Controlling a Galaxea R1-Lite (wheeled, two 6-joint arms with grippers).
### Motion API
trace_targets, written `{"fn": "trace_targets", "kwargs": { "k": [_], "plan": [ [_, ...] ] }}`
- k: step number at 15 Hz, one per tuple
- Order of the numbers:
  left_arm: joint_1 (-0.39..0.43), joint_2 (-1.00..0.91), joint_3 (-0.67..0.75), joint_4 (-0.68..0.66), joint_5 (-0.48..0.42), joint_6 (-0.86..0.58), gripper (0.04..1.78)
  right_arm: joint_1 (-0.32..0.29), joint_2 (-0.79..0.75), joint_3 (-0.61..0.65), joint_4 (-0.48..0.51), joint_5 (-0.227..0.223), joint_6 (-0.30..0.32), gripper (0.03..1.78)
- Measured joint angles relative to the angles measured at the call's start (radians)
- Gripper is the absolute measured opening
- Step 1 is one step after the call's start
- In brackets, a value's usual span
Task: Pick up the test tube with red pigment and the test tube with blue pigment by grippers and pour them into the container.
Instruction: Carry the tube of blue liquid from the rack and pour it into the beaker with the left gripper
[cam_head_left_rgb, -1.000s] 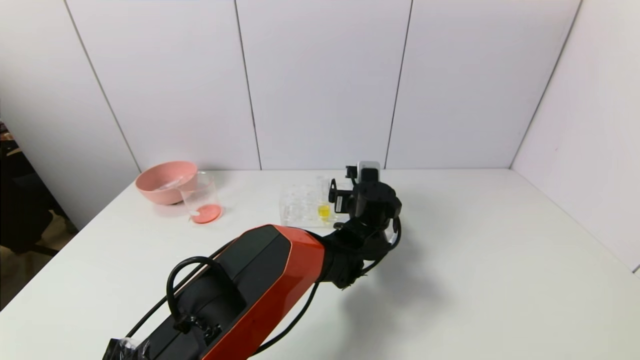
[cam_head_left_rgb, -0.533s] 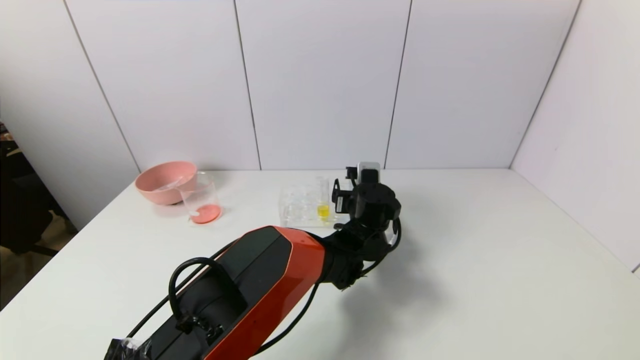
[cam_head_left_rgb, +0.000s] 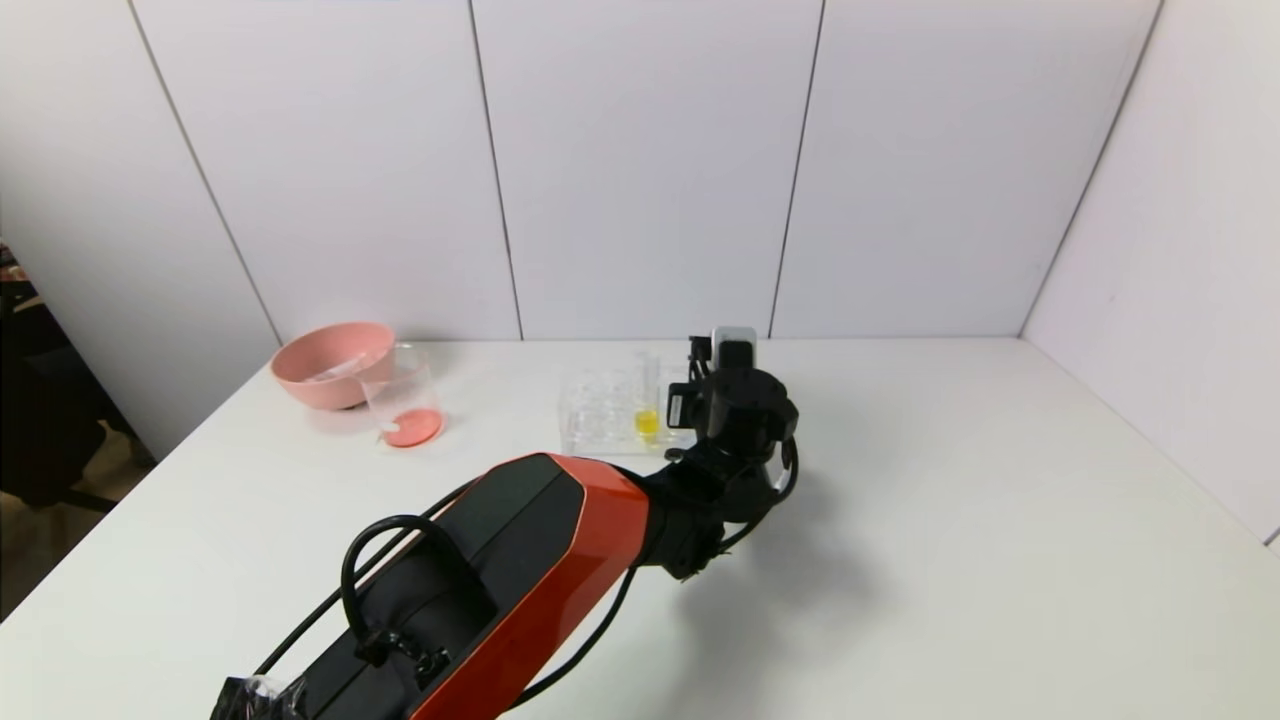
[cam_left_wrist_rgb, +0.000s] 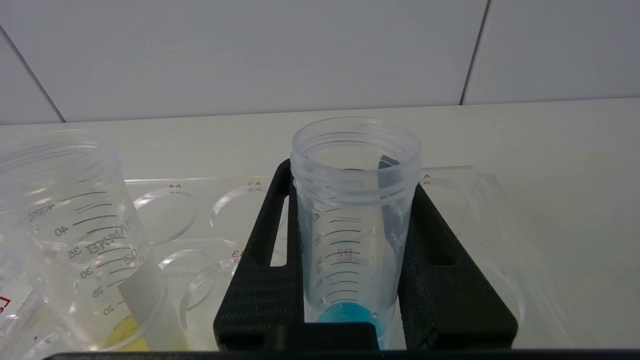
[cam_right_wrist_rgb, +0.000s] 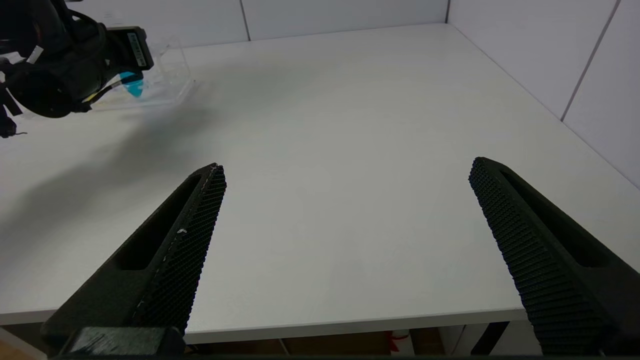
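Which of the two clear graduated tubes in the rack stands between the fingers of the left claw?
The clear tube with blue pigment at its tip stands between the left claw fingers. The clear tube with yellow liquid stands apart beside it.

The tube with yellow liquid (cam_left_wrist_rgb: 85, 240) carries graduation numbers 40, 35, 30, 25 and 20. The clear rack (cam_left_wrist_rgb: 200, 225) bears small red marks, A4 legible. The blue-tipped tube's (cam_left_wrist_rgb: 352, 225) numerals are unreadable

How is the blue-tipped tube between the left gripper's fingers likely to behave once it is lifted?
The blue tube looks like smooth clear plastic, so it may slip in the left gripper. Only a little blue sits at its tip, so it is probably light. Its mouth is open, so tilting would likely spill it.
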Motion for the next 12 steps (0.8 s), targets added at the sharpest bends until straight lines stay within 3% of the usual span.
{"fn": "trace_targets", "kwargs": {
  "k": [12],
  "plan": [
    [-0.01,-0.069,0.002,0.009,0.001,0.033,0.54,0.0,0.0,0.0,0.0,0.0,0.0,1.77]
  ]
}}
